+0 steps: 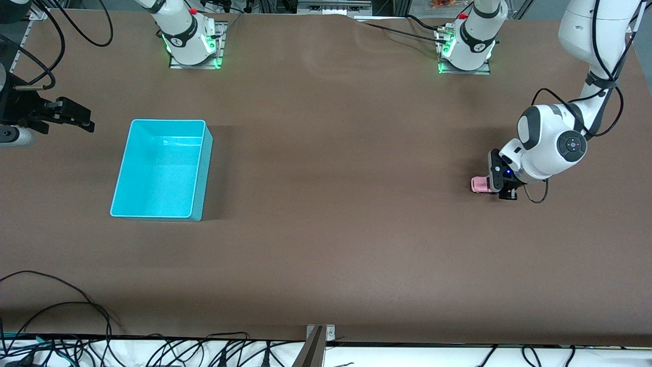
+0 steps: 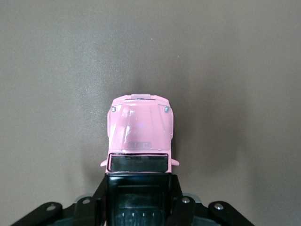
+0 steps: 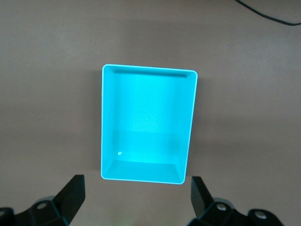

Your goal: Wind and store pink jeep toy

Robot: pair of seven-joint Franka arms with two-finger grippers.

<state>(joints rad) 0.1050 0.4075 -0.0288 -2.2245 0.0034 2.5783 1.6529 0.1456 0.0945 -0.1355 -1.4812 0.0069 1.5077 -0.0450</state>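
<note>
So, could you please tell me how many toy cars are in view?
1: the pink jeep toy, on the table at the left arm's end, clamped in the left gripper.

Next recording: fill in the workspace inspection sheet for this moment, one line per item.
Surface: brown table, flat.
Job's things: pink jeep toy on the table at the left arm's end; turquoise bin, nothing seen inside, toward the right arm's end.
Clutter: nothing seen.
End effectors: left end effector shut on the jeep's rear; right end effector open, waiting over the table beside the bin.
Cables: black cables along the table's edges.
Surroundings: arm bases.
</note>
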